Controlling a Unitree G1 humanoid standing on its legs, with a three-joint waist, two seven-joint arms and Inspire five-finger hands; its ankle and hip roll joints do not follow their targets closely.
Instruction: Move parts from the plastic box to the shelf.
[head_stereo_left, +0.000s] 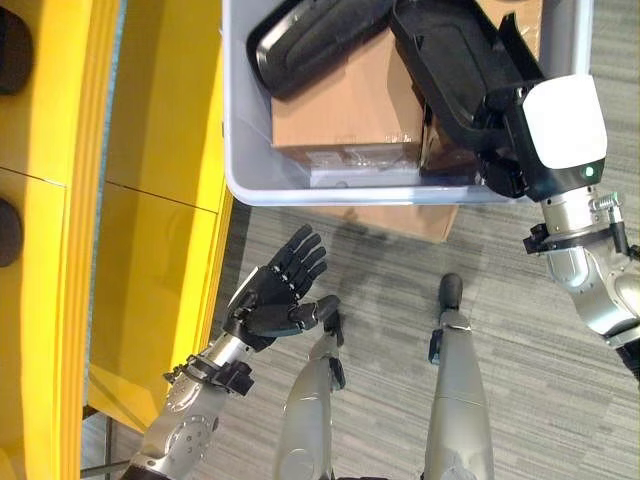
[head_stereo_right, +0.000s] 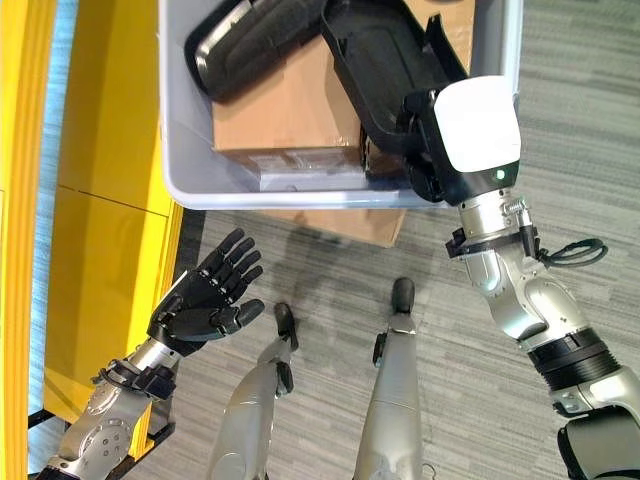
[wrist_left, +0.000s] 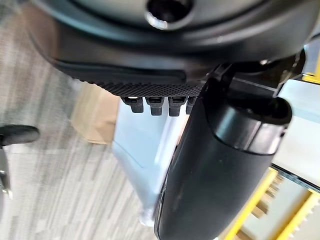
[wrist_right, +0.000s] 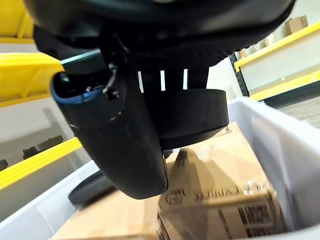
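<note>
One yellow shelf (head_stereo_left: 60, 200) is standing at my left. One grey plastic box (head_stereo_left: 245, 150) is holding cardboard boxes (head_stereo_left: 350, 110) and one black part (head_stereo_right: 375, 60). My right hand (head_stereo_left: 520, 140) is gripping another part; my left hand (head_stereo_left: 275, 295) is hovering, fingers spread, empty.

Probably a warehouse or stockroom, yellow shelf (head_stereo_left: 60, 230), grey carpet floor (head_stereo_left: 520, 400), cardboard boxes (head_stereo_left: 350, 110)

So the plastic box (head_stereo_left: 240, 150) sits at the far side, just right of the shelf (head_stereo_left: 60, 200). Inside it, a cardboard box (head_stereo_left: 350, 105) with one black part on top, far left; the other part (head_stereo_left: 450, 60) is in my right hand above the box. Another cardboard piece (head_stereo_left: 420, 220) pokes out under the box's near edge.
</note>
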